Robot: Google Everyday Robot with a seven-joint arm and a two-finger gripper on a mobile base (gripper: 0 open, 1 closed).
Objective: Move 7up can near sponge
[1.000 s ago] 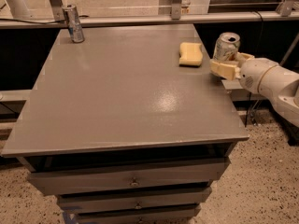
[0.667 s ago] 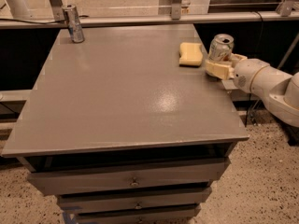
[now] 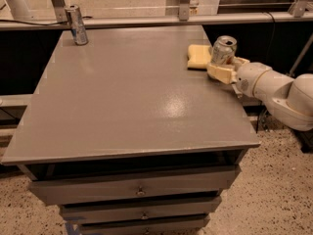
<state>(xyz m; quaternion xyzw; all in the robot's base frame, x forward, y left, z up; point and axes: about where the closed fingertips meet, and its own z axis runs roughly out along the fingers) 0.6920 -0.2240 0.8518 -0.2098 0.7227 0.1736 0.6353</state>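
Your gripper (image 3: 225, 65) sits at the right edge of the frame, over the far right corner of the grey table (image 3: 132, 97), at the end of the white arm (image 3: 276, 87) that reaches in from the right. Its cream pads are clamped around the 7up can (image 3: 223, 49), which stands upright with its silver top showing. You have the can just right of the sponge (image 3: 199, 57); whether the two touch, you cannot tell from here. The sponge lies flat on the tabletop. A slim silver can (image 3: 76, 24) stands in the upper left, well apart. Drawers (image 3: 139, 191) fill the table's front.
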